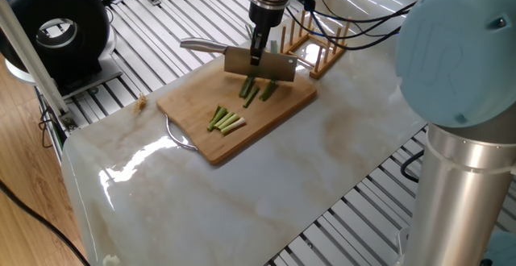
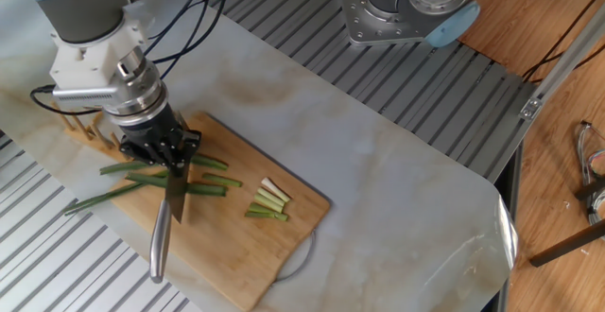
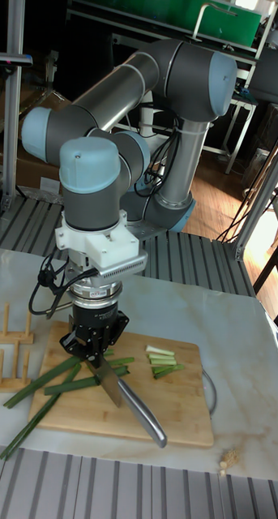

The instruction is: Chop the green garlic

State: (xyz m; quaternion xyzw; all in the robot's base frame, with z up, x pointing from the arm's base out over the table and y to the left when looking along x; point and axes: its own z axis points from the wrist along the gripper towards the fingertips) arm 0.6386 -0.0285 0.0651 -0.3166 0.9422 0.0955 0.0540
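One pincer [image 2: 170, 164] is all I have, and it is clamped on the spine of a cleaver [image 2: 174, 197], holding it blade down. The broad steel blade hangs straight under my fingers, its edge just above the bamboo cutting board [image 1: 201, 109] as far as I can tell. The cleaver's metal handle [image 3: 145, 415] sticks out sideways from my pincer, past the near edge of the board in the tall view.

Directly beneath the blade lies the green garlic [image 2: 142, 174]: several long dark green stalks running across the board under my pincer. Their leafy ends trail off the board's edge beyond my pincer and onto the marble tabletop [image 2: 378, 151]. On the opposite side of the blade, a short way from my pincer, sits a small cluster of cut pieces [image 2: 268, 201], pale whitish-green at one end, lying side by side on the board. A few shorter green lengths [image 1: 256, 93] lie just beside the blade, between it and that cluster.

Behind my pincer, at the tabletop's edge, stands a wooden peg rack [image 1: 316, 50], apart from the board. The board has a wire loop handle [image 1: 177, 135] at the end farthest from my pincer.
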